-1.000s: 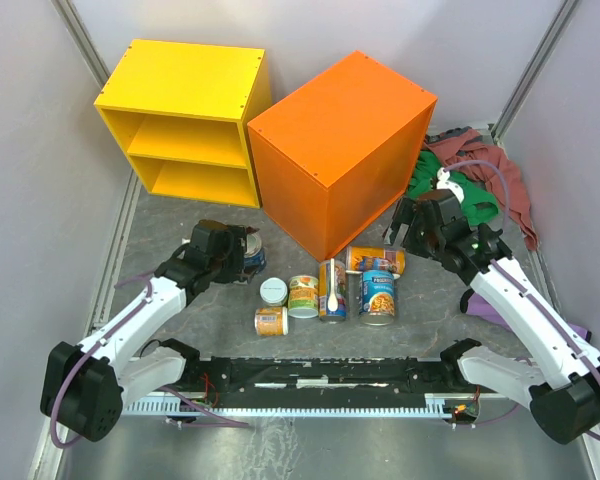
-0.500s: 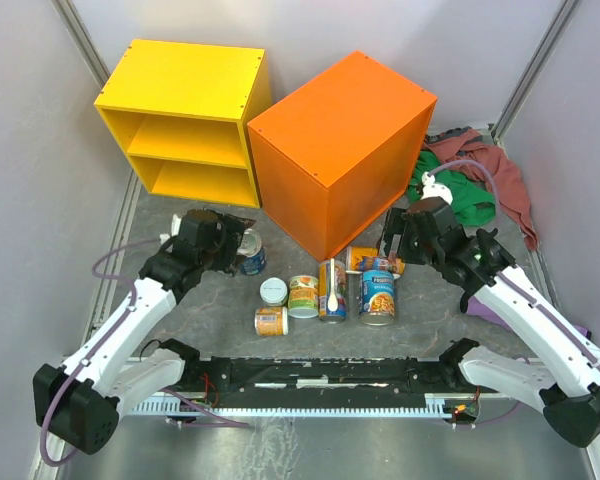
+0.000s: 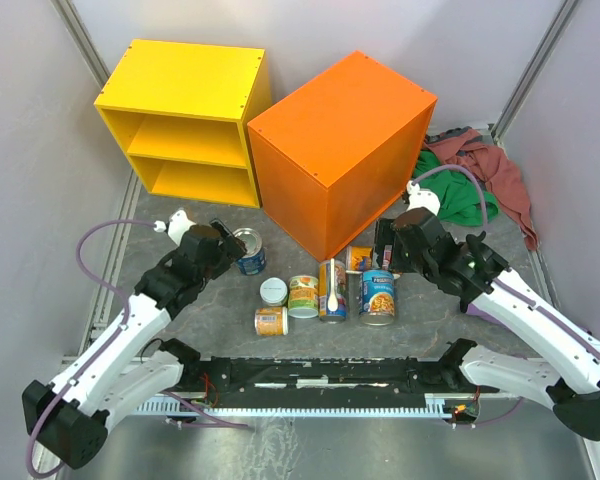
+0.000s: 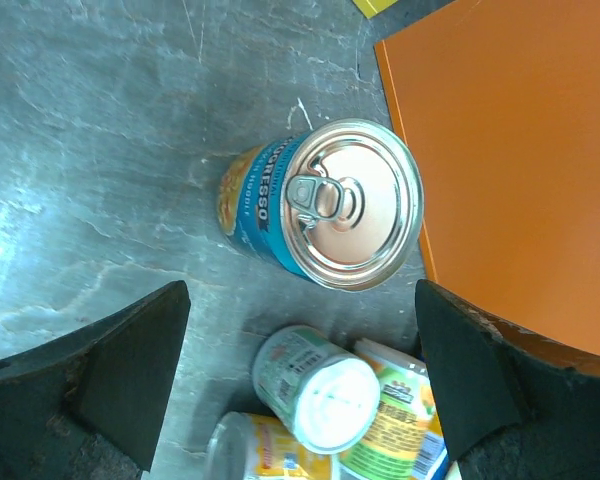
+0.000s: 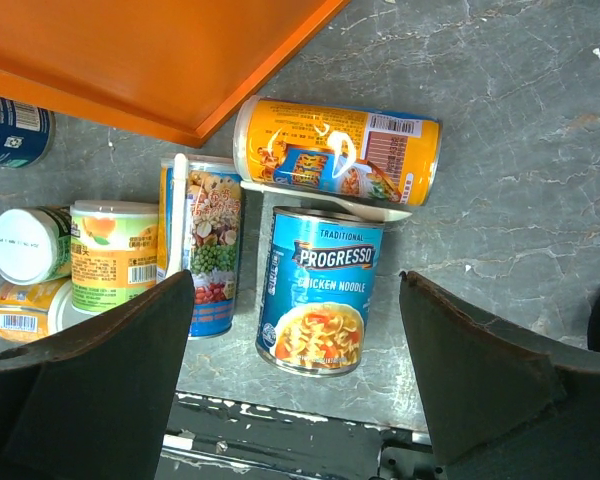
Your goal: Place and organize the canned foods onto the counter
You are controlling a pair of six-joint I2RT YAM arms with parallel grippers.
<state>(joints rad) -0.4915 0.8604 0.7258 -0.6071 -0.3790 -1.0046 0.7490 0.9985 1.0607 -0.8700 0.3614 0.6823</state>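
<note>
Both grippers have their jaws spread wide and hold nothing. A blue tin [image 4: 350,205] stands just ahead, between the left gripper [image 4: 300,300] jaws. A soup tin [image 5: 320,300] sits between the right gripper [image 5: 297,280] jaws, with a yellow tin [image 5: 335,150] lying just past it. A crooked pinch could make a tin slip or bump the others, since they are round, smooth, shiny metal. The orange counter [image 3: 345,140] top is flat, with no tins on it yet.
</note>
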